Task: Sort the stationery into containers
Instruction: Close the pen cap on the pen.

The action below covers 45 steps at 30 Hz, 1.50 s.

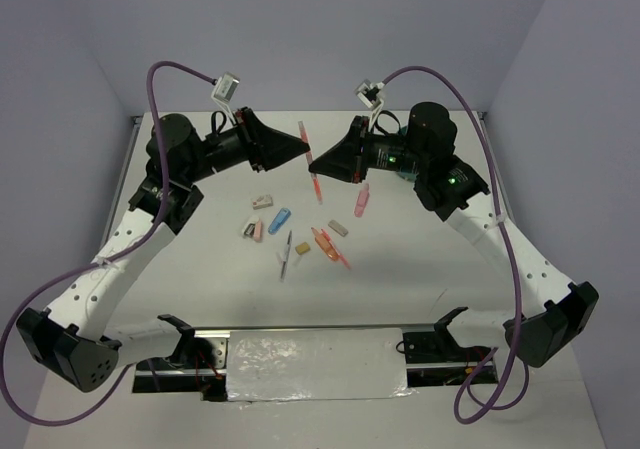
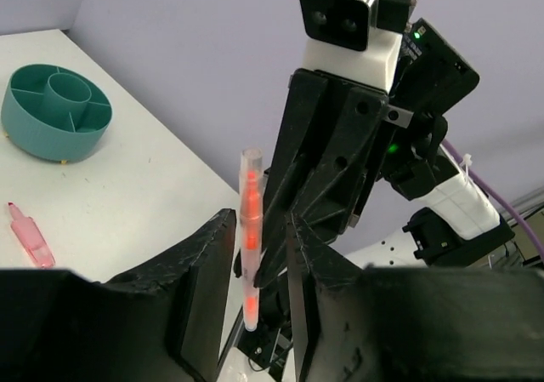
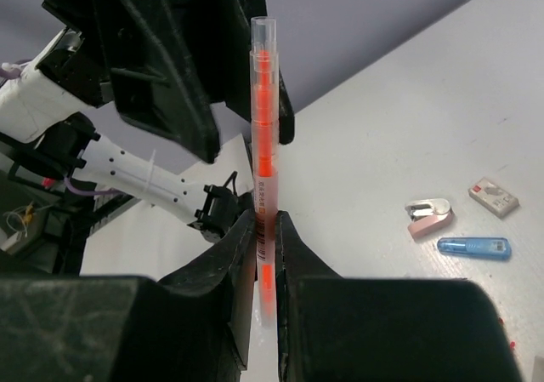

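An orange pen is held upright in the air between both grippers. My right gripper is shut on the pen's lower part. My left gripper is open, its jaws on either side of the same pen with a gap on the right side. In the top view the left gripper and right gripper meet tip to tip above the far middle of the table. The round teal organiser stands empty on the table; in the top view the right arm hides most of it.
Several small items lie mid-table: a pink marker, a blue piece, a tan block, orange markers, a thin dark pen. The right wrist view shows the blue piece and a pink eraser.
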### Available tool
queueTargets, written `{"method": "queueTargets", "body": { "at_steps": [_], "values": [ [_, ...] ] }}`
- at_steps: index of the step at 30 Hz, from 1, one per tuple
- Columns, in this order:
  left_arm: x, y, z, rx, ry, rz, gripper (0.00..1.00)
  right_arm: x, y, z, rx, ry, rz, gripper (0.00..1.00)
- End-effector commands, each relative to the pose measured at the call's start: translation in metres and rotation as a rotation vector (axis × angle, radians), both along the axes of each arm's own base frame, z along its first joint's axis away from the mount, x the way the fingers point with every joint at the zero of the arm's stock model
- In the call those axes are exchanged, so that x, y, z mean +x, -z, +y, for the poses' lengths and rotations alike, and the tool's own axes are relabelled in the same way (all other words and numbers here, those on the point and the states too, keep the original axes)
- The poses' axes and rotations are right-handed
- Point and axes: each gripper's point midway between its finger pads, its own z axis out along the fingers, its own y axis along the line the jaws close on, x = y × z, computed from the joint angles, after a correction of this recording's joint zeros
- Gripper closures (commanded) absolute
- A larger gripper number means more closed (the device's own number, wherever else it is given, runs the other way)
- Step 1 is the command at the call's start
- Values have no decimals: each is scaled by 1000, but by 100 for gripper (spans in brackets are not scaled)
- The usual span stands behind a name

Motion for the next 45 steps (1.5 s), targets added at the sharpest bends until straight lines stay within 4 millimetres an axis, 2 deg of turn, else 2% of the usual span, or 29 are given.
{"method": "queueTargets", "body": {
  "at_steps": [1, 5, 8, 10, 14, 17, 20, 22, 24, 27, 32, 33, 35, 36, 39, 42, 43, 44, 45],
  "values": [
    [-10, -16, -3, -21, 51, -75, 55, -5, -28, -1, 39, 5, -92, 100],
    [-10, -8, -6, -18, 78, -52, 47, -4, -32, -1, 45, 3, -95, 100],
    [-8, -2, -6, -7, 68, -40, 50, -5, -37, -1, 57, -3, -105, 100],
    [-7, 1, -6, 1, 62, -37, 56, -9, -40, 0, 69, -26, -111, 100],
    [-2, 4, -8, 11, 58, -25, 60, -16, -42, 4, 79, -76, -107, 100],
    [1, 1, -8, 6, 52, -29, 67, -18, -40, 9, 69, -108, -88, 100],
    [-2, -7, -10, -13, 74, -49, 79, -19, -35, 11, 59, -123, -76, 100],
    [-7, -12, -12, -22, 109, -69, 94, -18, -34, 13, 60, -129, -72, 100],
    [-10, -14, -13, -36, 134, -67, 100, -21, -35, 14, 73, -150, -58, 96],
    [-12, -18, -13, -50, 138, -77, 100, -21, -40, 17, 98, -172, -51, 78],
    [-10, -30, -10, -50, 108, -114, 100, -15, -35, 23, 94, -174, -30, 78],
    [-9, -28, -9, -39, 101, -112, 100, -16, -34, 24, 91, -180, -27, 76],
    [-9, -31, -7, -37, 87, -123, 100, -16, -33, 25, 89, -180, -21, 66],
    [-8, -31, -6, -37, 82, -118, 100, -17, -32, 25, 90, -185, -17, 66],
    [-6, -31, -3, -43, 66, -114, 100, -18, -32, 26, 94, -191, -11, 67],
    [-6, -30, -3, -46, 61, -115, 100, -18, -31, 27, 95, -187, -13, 84],
    [-6, -30, -3, -41, 65, -114, 100, -18, -31, 26, 94, -179, -14, 94],
    [-5, -29, -4, -32, 64, -117, 100, -17, -32, 25, 95, -173, -21, 99],
    [-4, -30, -3, -25, 62, -124, 100, -17, -32, 25, 94, -170, -22, 100]
  ]
}}
